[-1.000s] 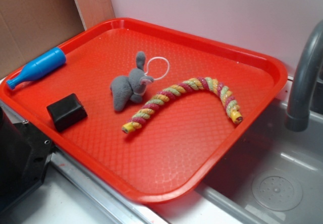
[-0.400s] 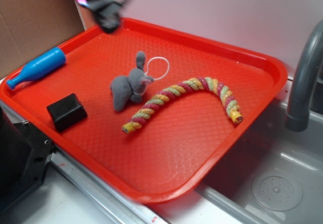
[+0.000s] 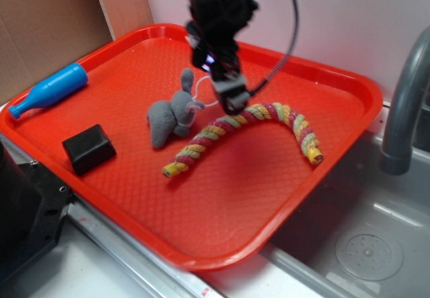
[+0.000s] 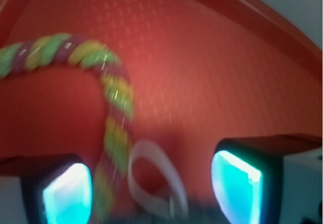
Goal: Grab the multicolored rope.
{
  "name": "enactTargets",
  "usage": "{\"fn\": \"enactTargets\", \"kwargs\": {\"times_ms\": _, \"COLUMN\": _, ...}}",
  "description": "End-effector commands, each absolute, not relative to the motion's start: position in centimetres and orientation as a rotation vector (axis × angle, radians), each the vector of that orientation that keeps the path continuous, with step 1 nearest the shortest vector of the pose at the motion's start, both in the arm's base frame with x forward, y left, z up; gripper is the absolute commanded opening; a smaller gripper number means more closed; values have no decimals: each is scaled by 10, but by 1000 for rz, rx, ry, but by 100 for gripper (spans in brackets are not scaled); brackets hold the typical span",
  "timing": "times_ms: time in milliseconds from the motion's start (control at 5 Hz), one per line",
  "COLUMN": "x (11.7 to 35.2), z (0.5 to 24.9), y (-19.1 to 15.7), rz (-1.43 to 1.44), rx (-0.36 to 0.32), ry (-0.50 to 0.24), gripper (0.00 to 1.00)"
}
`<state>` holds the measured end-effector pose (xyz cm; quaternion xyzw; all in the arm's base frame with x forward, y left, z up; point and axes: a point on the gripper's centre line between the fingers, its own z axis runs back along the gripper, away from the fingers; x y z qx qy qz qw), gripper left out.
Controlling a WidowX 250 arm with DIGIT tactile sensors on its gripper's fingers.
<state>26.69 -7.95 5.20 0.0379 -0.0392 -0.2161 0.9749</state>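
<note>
A red tray (image 3: 322,150) holds the multicolored rope (image 3: 242,127) beside a grey faucet (image 3: 406,110).

Red tray (image 3: 282,177) holds multicolored rope (image 3: 282,115) just below the claw (image 3: 232,95), grey plush mouse (image 3: 171,117) to its left, black block (image 3: 89,148) and blue bottle (image 3: 50,88) farther left.

Plush mouse (image 3: 172,116) crowding rope (image 3: 269,113)

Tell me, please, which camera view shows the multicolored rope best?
The exterior view. There the multicolored rope lies on the red tray in full, curved, with both yellow ends visible. The wrist view shows only a blurred bent stretch of it, without its ends.
</note>
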Motion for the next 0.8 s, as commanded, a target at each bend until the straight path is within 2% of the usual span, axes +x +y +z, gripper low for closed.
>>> {"fn": "enactTargets", "kwargs": {"times_ms": 0, "x": 276, "z": 38, "y": -100, "rz": -479, "rx": 29, "ry": -93, "gripper": 100}}
{"fn": "enactTargets", "kwargs": {"times_ms": 200, "x": 273, "z": 32, "y": -102, "rz": -469, "rx": 9, "ry": -68, "gripper": 92}}
{"fn": "enactTargets", "kwargs": {"times_ms": 400, "x": 271, "z": 30, "y": -96, "rz": -444, "rx": -38, "ry": -62, "gripper": 0}}
{"fn": "enactTargets", "kwargs": {"times_ms": 600, "x": 269, "z": 26, "y": -93, "rz": -426, "rx": -58, "ry": -55, "gripper": 0}}
